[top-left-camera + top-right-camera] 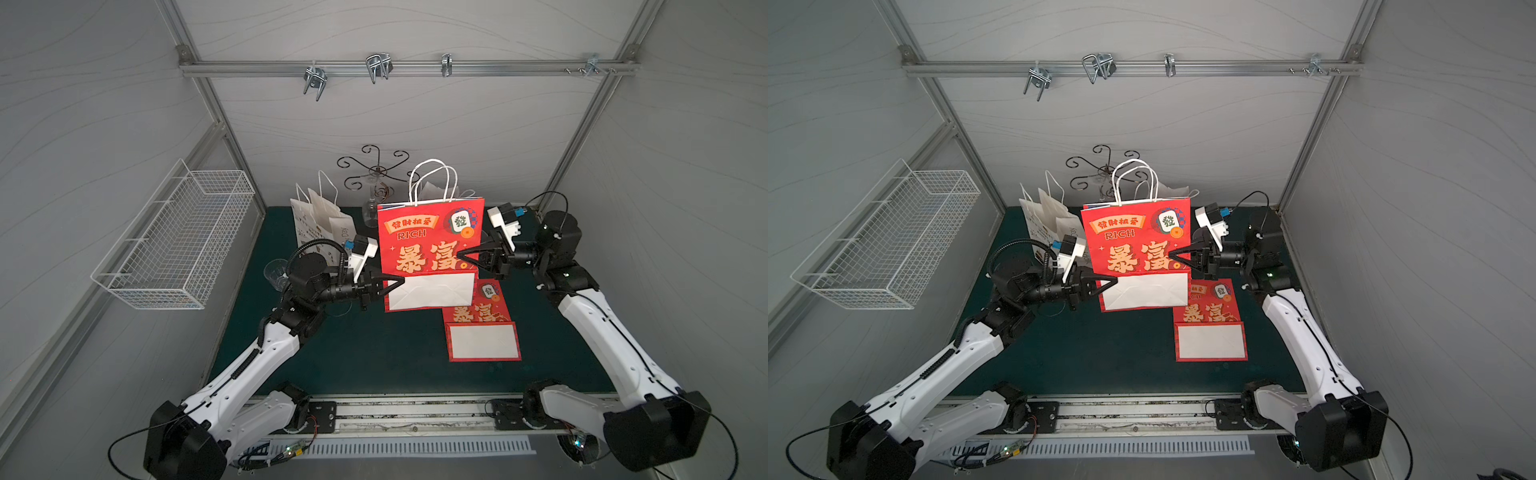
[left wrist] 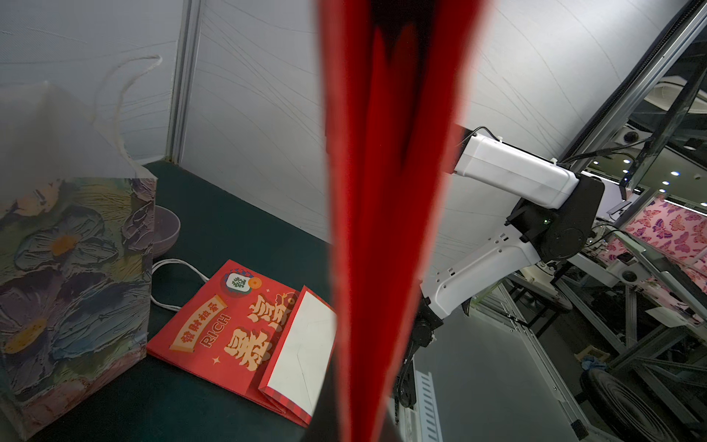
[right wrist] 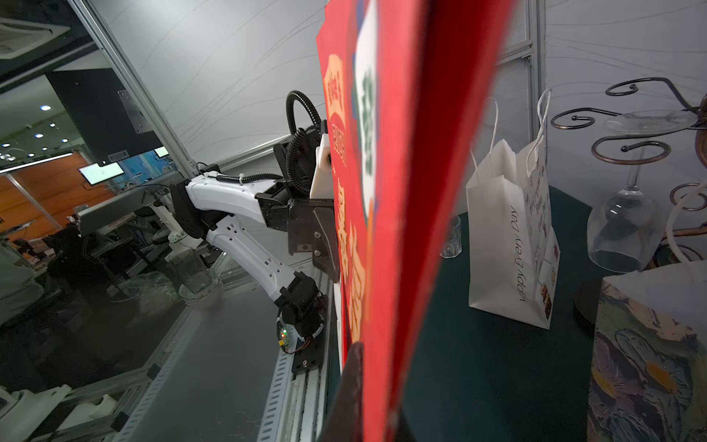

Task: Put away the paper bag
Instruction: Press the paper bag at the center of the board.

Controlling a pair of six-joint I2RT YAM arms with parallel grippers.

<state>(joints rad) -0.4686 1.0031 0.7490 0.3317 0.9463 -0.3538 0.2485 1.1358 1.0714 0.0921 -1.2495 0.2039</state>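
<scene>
holding the red bag (image 1: pixel 428 245) upright between them over the table (image 1: pixel 374 365) in both top views, the arms meet it edge-on: left gripper (image 1: pixel 399 281) clamped tight on its lower left edge, right gripper (image 1: pixel 461 253) pinched on the right edge higher up, handles pointing up. left wrist view: the red bag (image 2: pixel 382 229) runs straight out from the shut jaws. right wrist view: likewise, the red bag (image 3: pixel 401 229) edge-on.

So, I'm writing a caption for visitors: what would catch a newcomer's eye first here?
The bright red paper bag, upright mid-table, with the left pincer shut on its lower left edge and the right pincer at its right edge. Next, a matching folded bag lying flat on the green table beside it.
</scene>
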